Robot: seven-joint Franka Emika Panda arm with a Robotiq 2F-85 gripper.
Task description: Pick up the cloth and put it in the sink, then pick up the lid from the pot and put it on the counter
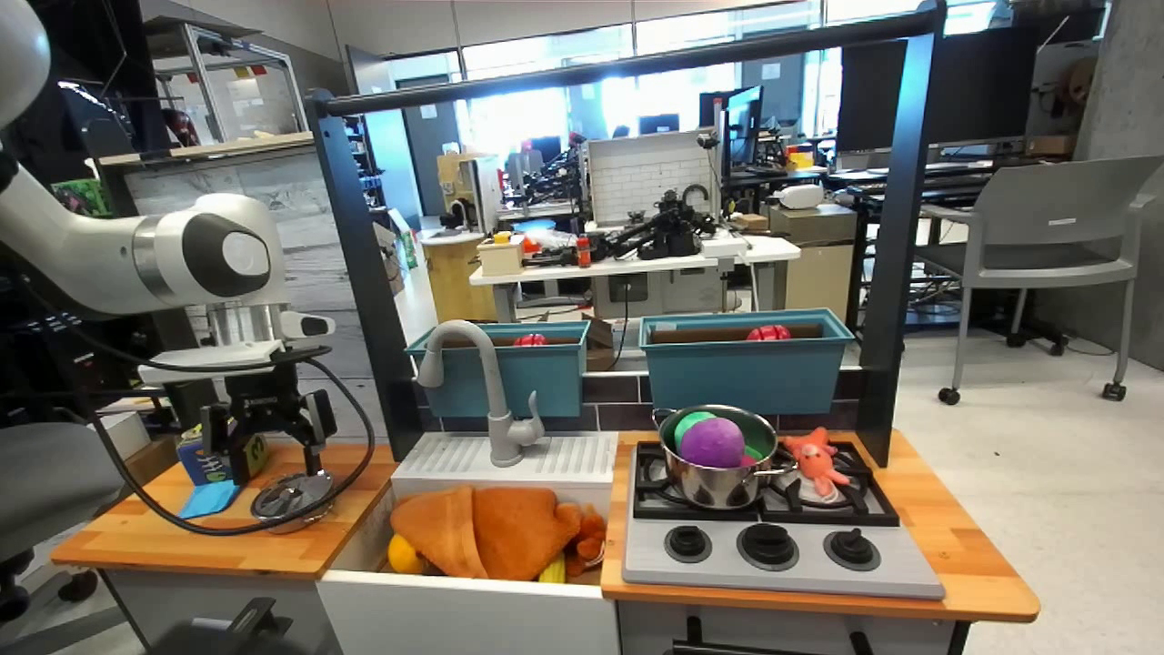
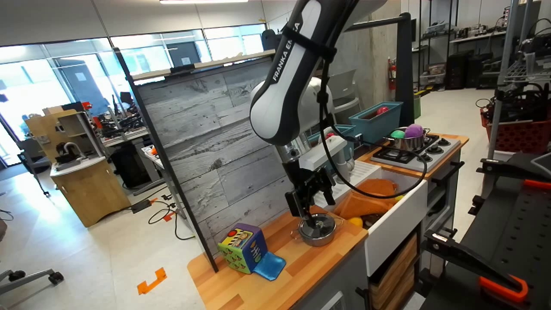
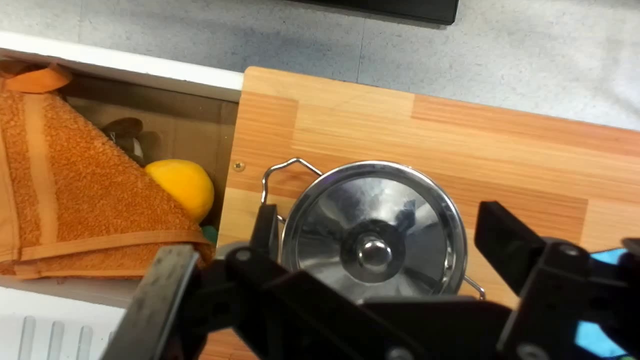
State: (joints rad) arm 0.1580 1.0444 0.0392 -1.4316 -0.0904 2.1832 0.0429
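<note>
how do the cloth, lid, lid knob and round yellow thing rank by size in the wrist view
1. Cloth and lid: too alike to rank, cloth running out of frame
2. Round yellow thing, partly hidden
3. Lid knob

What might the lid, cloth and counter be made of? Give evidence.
Lid: polished metal, probably steel, given its mirror-like reflections.
Cloth: fuzzy terry fabric, fibre unclear, given its nubbly pile.
Counter: seemingly smooth wood, possibly laminate, showing grained strips.
</note>
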